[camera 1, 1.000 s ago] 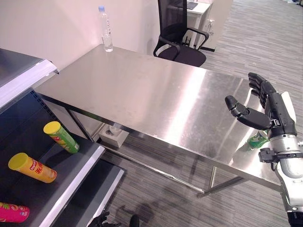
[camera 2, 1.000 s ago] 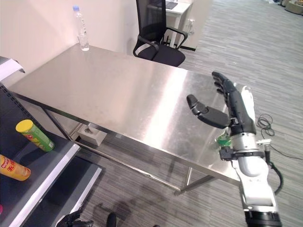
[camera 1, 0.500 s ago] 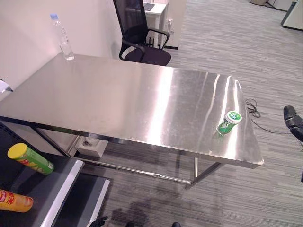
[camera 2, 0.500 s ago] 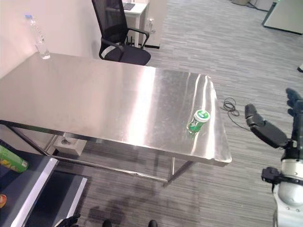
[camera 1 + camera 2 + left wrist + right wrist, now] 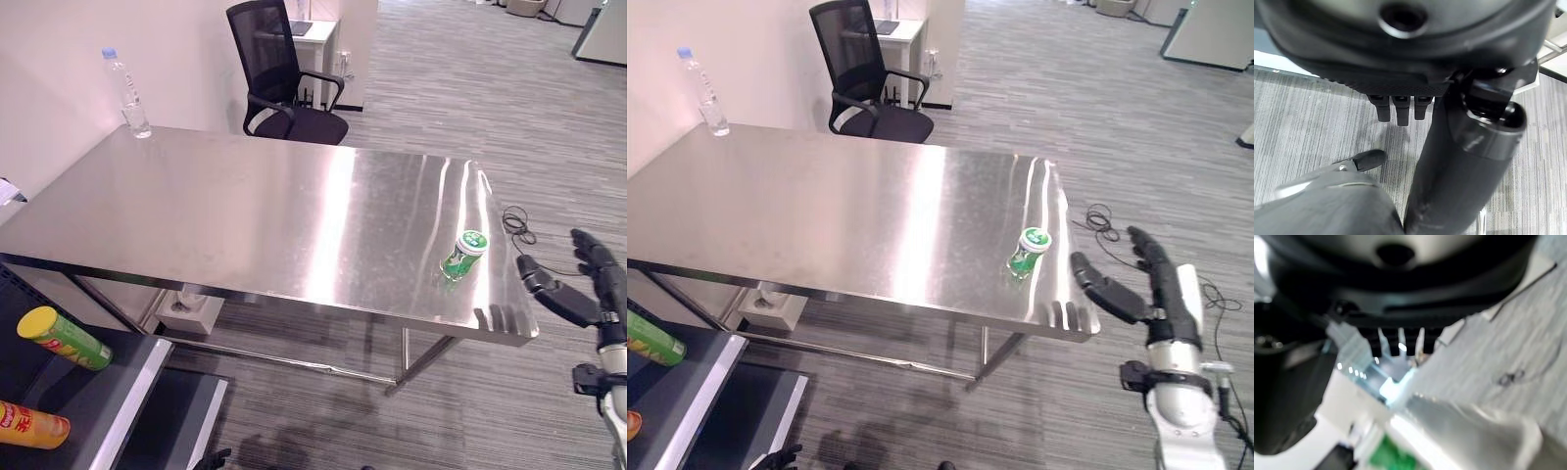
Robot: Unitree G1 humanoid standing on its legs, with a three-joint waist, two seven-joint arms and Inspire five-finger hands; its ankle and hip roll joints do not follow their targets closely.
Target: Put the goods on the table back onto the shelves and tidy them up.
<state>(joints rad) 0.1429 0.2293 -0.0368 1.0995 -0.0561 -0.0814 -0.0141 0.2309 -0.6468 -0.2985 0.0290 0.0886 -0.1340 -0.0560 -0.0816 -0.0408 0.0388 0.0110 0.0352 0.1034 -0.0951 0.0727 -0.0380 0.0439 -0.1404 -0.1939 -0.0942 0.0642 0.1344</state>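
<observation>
A small green can (image 5: 462, 255) with a white-and-green lid stands upright near the right end of the steel table (image 5: 255, 215). My right hand (image 5: 1146, 286) hangs open off the table's right end, a little past the can and apart from it, with nothing in it. Its wrist view shows straight fingers (image 5: 1396, 340), the table's edge and a blurred green can (image 5: 1391, 458). A clear water bottle (image 5: 127, 80) stands at the table's far left corner. My left hand (image 5: 1397, 108) hangs low over the floor with relaxed fingers and holds nothing.
Dark shelves at the lower left hold a standing green tube (image 5: 64, 336) and an orange tube (image 5: 29, 426). A black office chair (image 5: 284, 88) stands behind the table. Grey carpet lies to the right of the table.
The camera has swung right, so the shelves slid out leftwards. My right hand, earlier raised over the table in front of the can, now sits lower, off the table's right end.
</observation>
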